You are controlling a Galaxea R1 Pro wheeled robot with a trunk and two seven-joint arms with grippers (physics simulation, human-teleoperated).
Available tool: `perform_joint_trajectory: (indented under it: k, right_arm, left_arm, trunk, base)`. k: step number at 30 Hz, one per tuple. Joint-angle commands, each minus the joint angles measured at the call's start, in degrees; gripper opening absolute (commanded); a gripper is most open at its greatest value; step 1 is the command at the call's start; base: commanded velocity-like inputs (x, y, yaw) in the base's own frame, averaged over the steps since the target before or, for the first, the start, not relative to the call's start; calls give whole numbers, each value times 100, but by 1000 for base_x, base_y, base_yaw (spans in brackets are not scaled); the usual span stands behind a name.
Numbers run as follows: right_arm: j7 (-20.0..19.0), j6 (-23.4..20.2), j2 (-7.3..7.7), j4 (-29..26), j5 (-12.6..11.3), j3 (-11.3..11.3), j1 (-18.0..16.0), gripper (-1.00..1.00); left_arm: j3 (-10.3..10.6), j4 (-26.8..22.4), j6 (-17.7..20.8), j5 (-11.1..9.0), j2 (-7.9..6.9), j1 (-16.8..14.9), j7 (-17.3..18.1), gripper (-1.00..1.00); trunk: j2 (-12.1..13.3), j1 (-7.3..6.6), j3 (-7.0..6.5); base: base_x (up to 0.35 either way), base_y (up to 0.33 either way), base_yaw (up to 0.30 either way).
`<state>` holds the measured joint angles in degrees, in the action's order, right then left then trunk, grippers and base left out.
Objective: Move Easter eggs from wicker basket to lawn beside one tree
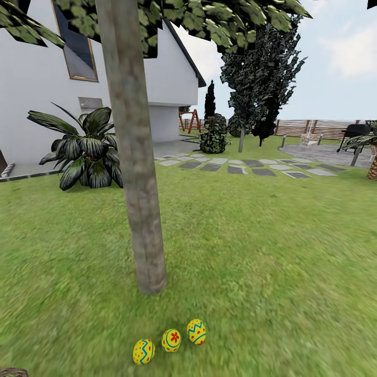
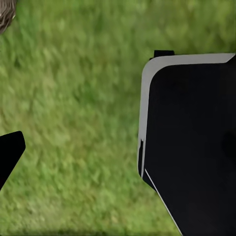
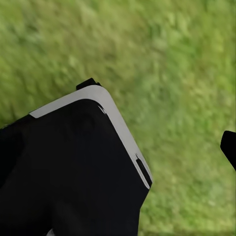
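Black base panel [image 2: 191, 147], grey rounded rim; black fingers [image 2: 10, 150].

Eggs, three: yellow, red and blue patterns, in a row on the lawn [image 1: 251, 251] near the tree [image 1: 137, 173] base: left [image 1: 143, 351], middle [image 1: 171, 340], right [image 1: 196, 331]. Basket [image 1: 11, 373] rim at corner.
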<state>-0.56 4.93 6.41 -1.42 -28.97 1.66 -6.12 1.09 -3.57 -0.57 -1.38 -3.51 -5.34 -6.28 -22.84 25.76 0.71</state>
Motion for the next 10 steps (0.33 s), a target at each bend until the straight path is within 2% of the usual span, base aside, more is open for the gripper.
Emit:
perform_joint_trajectory:
  k: [1, 10]
  right_arm:
    - [-6, 17, 0, 4, -39, 19, -3, 100]
    - [-6, 17, 0, 3, -39, 19, -3, 100]
  left_arm:
    - [13, 2, -6, -14, 0, -2, -13, 100]
    - [11, 0, -9, -18, 2, -3, -13, 100]
  trunk:
    - [-8, 3, 7]
    - [-8, 3, 7]
  base:
    - [0, 0, 0]
    - [0, 0, 0]
